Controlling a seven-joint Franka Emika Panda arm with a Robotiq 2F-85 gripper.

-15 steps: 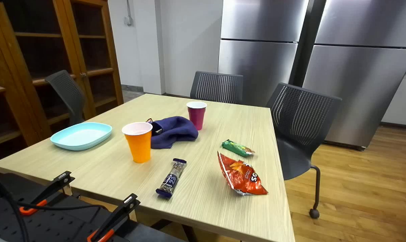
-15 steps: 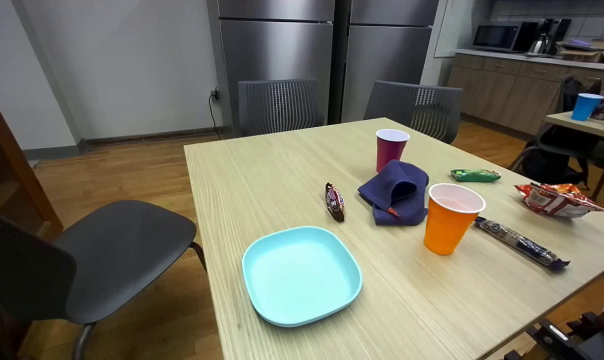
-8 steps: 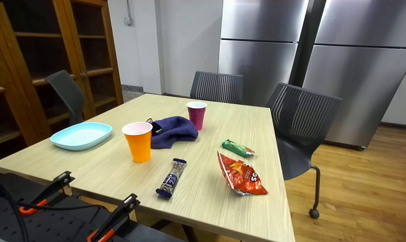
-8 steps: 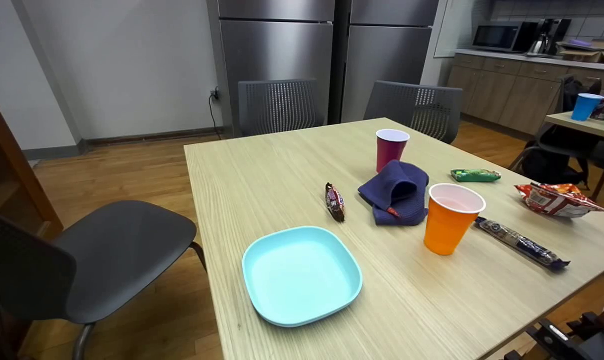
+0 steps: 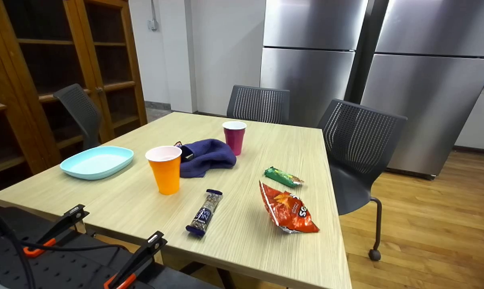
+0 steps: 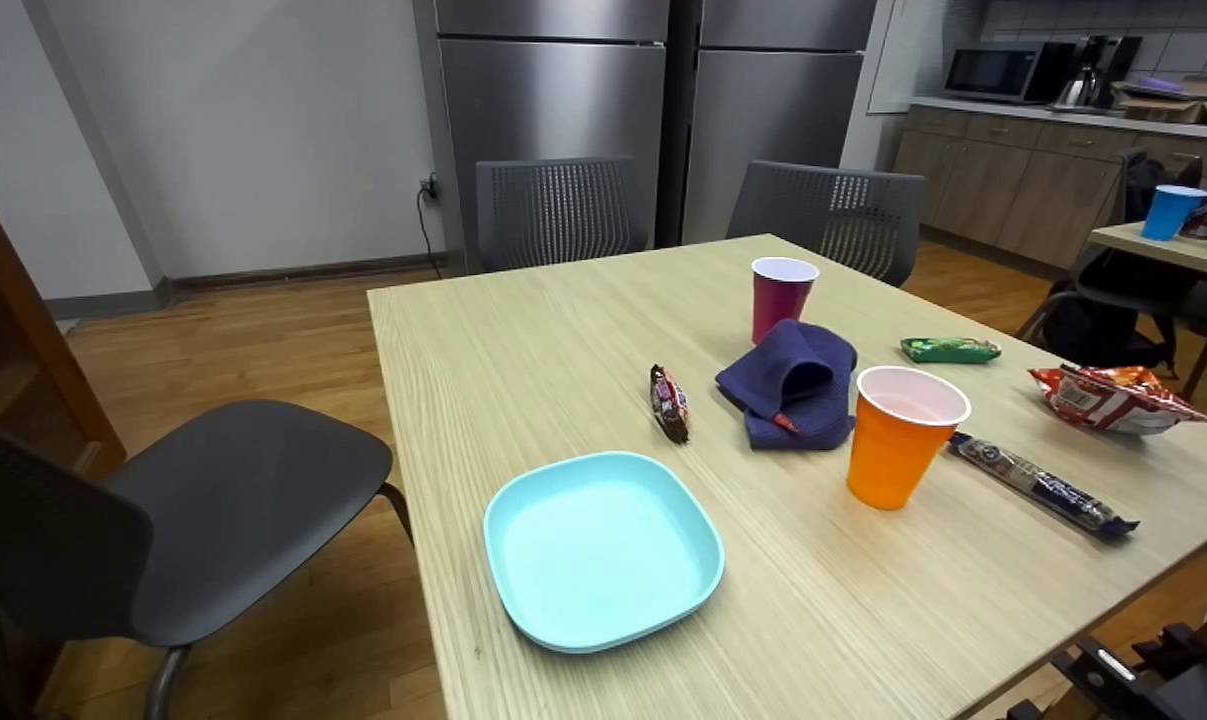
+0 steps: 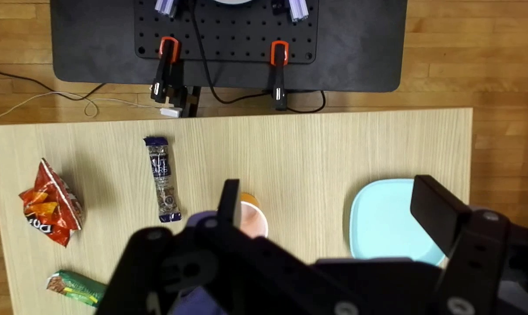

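Note:
My gripper (image 7: 329,205) shows only in the wrist view, with its black fingers wide apart and nothing between them, high above the table. One finger overlaps the orange cup (image 7: 255,218) in that view, the other the light blue plate (image 7: 382,218); it touches neither. The plate is empty in both exterior views (image 5: 96,162) (image 6: 603,550). The orange cup stands upright (image 5: 166,176) (image 6: 893,465). Behind it lies a crumpled purple cloth (image 5: 211,156) (image 6: 813,410), with a magenta cup (image 5: 234,138) (image 6: 781,305) standing beside it. A dark-wrapped snack (image 6: 669,405) lies between plate and cloth.
A nut bar (image 5: 205,212) (image 7: 161,179), a red chip bag (image 5: 288,208) (image 7: 54,203) and a green packet (image 5: 283,176) (image 7: 78,286) lie on the wooden table (image 5: 242,249). Chairs (image 5: 358,152) stand around it. Orange-handled clamps (image 7: 279,74) hold the black base near the table edge.

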